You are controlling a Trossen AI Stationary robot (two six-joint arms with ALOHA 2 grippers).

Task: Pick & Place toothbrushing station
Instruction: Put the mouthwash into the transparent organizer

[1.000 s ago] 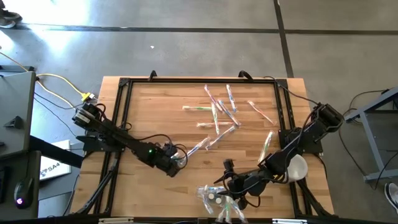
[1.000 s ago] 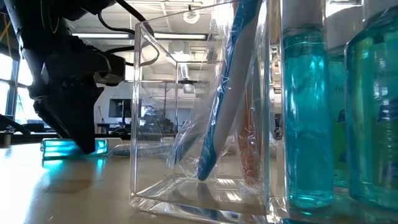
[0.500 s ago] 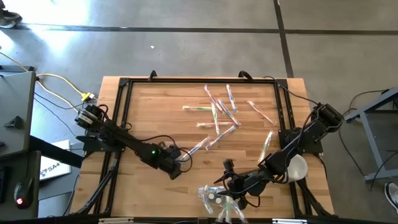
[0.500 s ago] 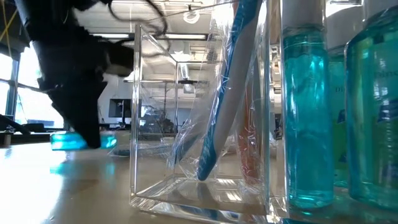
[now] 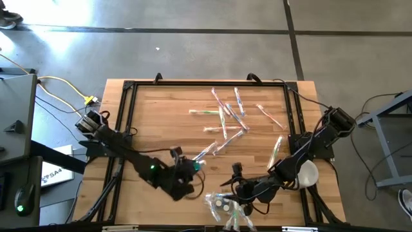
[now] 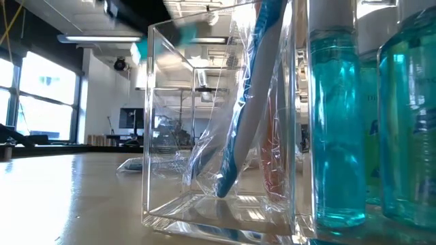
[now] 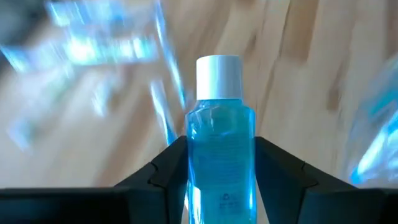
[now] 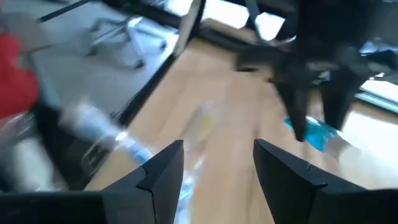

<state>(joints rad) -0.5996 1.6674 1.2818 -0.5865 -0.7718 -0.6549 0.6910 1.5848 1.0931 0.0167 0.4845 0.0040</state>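
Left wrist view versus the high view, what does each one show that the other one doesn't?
Only the left wrist view shows up close the blue mouthwash bottle with its white cap, clamped between the left gripper's fingers. Only the high view shows the right gripper by the clear organizer, and the wrapped toothbrushes scattered farther back. Both show the wooden table and the left gripper.

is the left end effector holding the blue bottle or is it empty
Holding it: in the left wrist view the blue bottle sits clamped between the left end effector fingers.

bottle point(image 7: 219, 149) between left gripper point(image 7: 217, 171) fingers, above table point(image 5: 161, 116)
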